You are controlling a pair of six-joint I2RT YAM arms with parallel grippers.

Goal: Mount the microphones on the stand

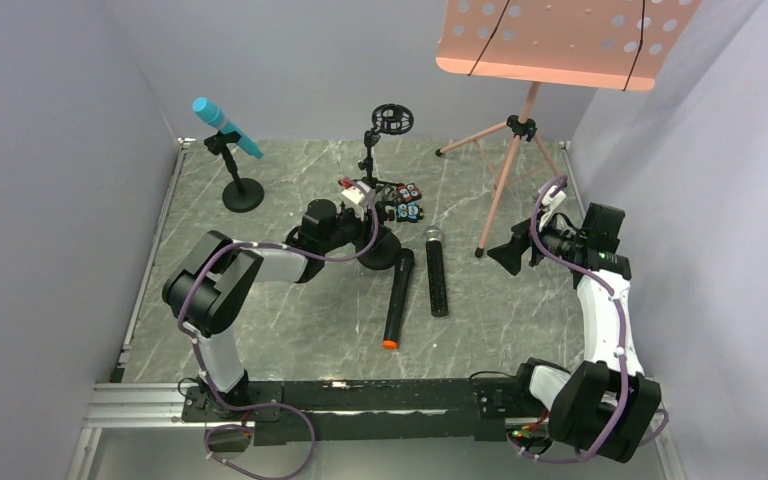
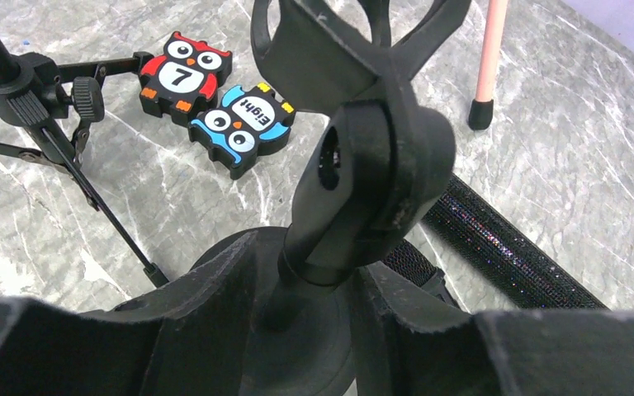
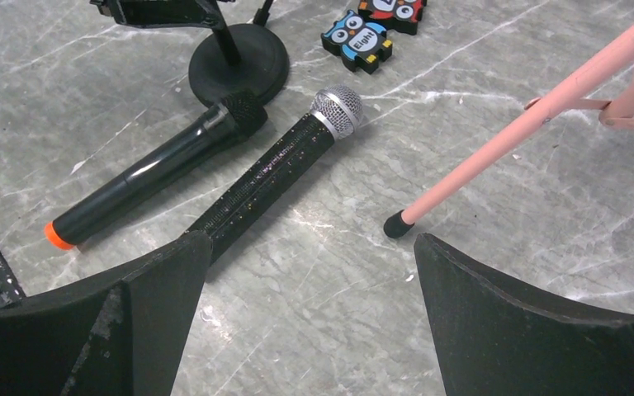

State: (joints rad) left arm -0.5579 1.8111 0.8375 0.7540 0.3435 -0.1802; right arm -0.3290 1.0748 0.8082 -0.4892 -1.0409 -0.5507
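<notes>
A light blue microphone [image 1: 225, 125] sits clipped in a black round-base stand [image 1: 242, 192] at the far left. The all-black microphone with an orange end [image 1: 397, 300] [image 3: 153, 177] and the black microphone with a silver mesh head [image 1: 436, 272] [image 3: 276, 177] lie side by side on the table. My left gripper [image 1: 372, 240] [image 2: 309, 256] is closing around the post of a second small black stand [image 2: 371, 165], whose empty clip [image 2: 355, 41] is above my fingers. My right gripper [image 1: 508, 258] [image 3: 312, 247] is open and empty, above the table to the right of the silver-headed microphone.
A tripod stand with a ring mount [image 1: 390, 120] [image 2: 41, 115] stands at the back. Two owl number blocks [image 2: 183, 74] [image 2: 243, 124] lie beside it. A pink music stand [image 1: 560, 40] has a leg foot [image 3: 396, 224] near my right gripper. Grey walls enclose the table.
</notes>
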